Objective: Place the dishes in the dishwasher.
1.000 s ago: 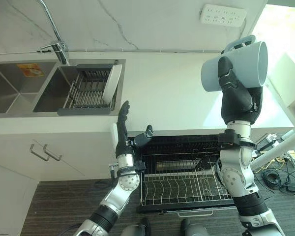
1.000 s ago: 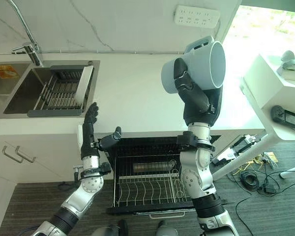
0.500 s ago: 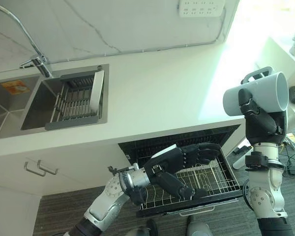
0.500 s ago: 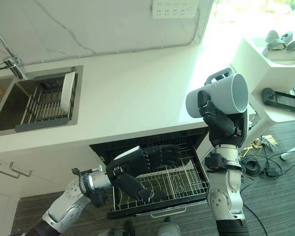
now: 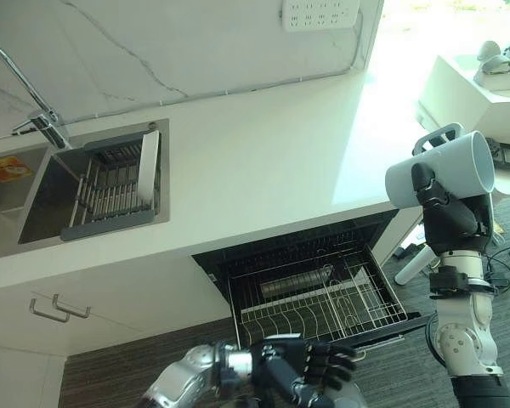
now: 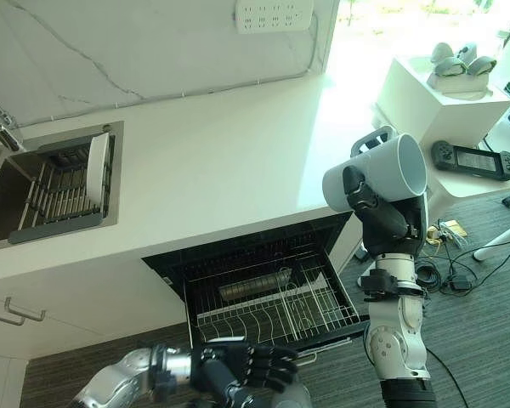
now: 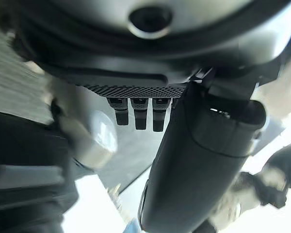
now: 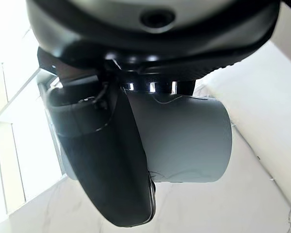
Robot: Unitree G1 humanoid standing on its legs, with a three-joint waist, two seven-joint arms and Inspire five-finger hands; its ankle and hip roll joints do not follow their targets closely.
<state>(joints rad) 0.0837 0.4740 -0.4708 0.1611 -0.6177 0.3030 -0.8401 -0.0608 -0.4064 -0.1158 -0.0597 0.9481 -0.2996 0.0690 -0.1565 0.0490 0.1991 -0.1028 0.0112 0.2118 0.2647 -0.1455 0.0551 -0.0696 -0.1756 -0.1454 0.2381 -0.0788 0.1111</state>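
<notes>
Meanwhile my right hand (image 5: 446, 212) clamps the mug (image 5: 442, 170) sideways above the dishwasher rack (image 5: 323, 297), ready to load; left hand (image 5: 310, 374) relaxed below it

The pulled-out dishwasher rack (image 5: 323, 297) lies open from above; the counter edge (image 5: 263, 234) overhangs its rear.

Smooth matt grey mug (image 5: 446, 170), glossy white stone-like countertop (image 5: 263, 161), thin metal wire dishwasher rack (image 5: 323, 297).
</notes>
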